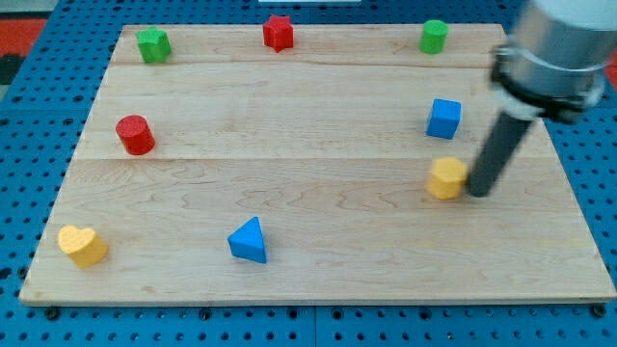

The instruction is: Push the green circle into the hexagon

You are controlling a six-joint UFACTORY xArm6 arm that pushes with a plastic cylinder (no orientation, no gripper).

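A: What does the pale wooden tabletop (318, 183) rest on?

B: Blue pegboard. The green circle block (434, 36) stands near the view's top right edge; the yellow hexagon block (446, 178) sits well below it, under the blue cube (443, 119).

A: And my tip (476, 192)?

B: Just right of the hexagon, touching or nearly so. There's no claw; the arm ends in a dark rod.
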